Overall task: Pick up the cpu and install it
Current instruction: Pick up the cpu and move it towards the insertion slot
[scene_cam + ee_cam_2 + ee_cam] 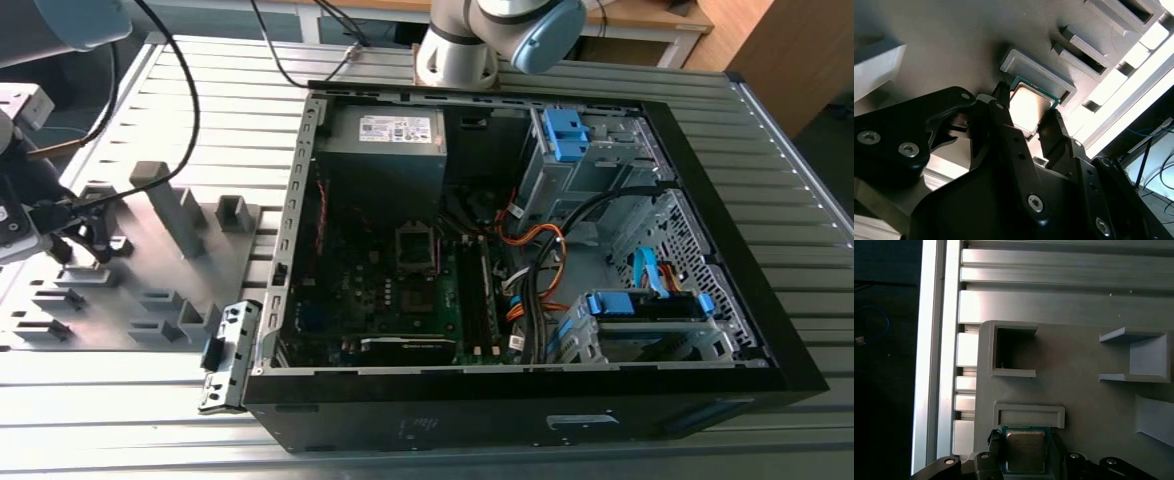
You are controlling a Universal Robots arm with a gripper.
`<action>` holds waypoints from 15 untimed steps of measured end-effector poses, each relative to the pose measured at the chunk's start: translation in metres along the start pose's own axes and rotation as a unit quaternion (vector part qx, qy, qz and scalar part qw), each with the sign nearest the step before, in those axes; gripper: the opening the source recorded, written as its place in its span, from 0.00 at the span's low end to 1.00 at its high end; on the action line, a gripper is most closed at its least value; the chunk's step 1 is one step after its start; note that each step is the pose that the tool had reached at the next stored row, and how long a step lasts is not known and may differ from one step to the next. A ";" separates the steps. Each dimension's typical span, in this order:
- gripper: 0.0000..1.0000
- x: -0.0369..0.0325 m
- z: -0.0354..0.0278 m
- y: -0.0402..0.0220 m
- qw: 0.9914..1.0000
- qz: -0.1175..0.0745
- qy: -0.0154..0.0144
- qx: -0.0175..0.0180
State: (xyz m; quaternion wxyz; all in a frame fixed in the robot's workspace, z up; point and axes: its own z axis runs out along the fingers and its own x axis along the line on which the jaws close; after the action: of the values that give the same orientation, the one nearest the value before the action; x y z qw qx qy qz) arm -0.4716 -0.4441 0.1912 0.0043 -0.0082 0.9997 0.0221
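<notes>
Slatted aluminium table [134, 440] carries everything. Open black PC case [467, 425] lies on its side, takes up the middle and the exterior view's right. Robot arm [494, 30] base stands past the far edge of the case.

Grey fixture plate [147, 262] with upright posts and small pockets lies on the table at the exterior view's left, just beside the case.

Inside the case:
- grey power supply [387, 140] with white label, far corner
- dark motherboard [387, 290] on the floor, near side of the power supply
- metal drive cage [587, 165] with blue latches, toward the exterior view's right
- second cage [647, 330] closer to the camera
- long black graphics card [407, 348] along the near edge of the motherboard
- orange cables [534, 245] between motherboard and cages
- square socket frame [416, 245] on the motherboard, well apart from the gripper

Gripper [83, 255] is low over the fixture plate, outside the case.

In both wrist views the black fingers [1004, 120] [995, 440] flank the cpu [1029, 107] [1025, 450], closed in against two opposite edges, no gap visible on either side. Gripper [1029, 117] [1025, 457] has hold of the chip.

The cpu lies silver top up over the fixture plate [1079, 405] [954, 45], just beside a low raised rim [1029, 412] [1039, 75]. Cannot tell whether it is touching the plate or lifted off.
</notes>
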 end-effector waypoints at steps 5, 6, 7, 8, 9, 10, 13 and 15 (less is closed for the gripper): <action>0.47 -0.0001 -0.0124 0.0006 1.000 0.000 0.000 0.000; 0.47 -0.0001 -0.0146 0.0007 1.000 0.000 0.000 0.000; 0.47 -0.0001 -0.0172 0.0008 1.000 0.000 0.000 0.000; 0.47 -0.0002 -0.0197 0.0009 1.000 0.000 0.000 0.000; 0.47 -0.0002 -0.0222 0.0010 1.000 0.000 0.000 0.000; 0.47 -0.0002 -0.0247 0.0011 1.000 0.000 0.000 0.000; 0.47 -0.0003 -0.0336 0.0015 1.000 0.000 0.000 0.000; 0.47 -0.0003 -0.0394 0.0017 1.000 0.000 0.000 0.000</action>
State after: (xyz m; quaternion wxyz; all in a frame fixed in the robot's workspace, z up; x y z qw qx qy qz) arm -0.4716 -0.4441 0.2306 0.0043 -0.0081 0.9997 0.0221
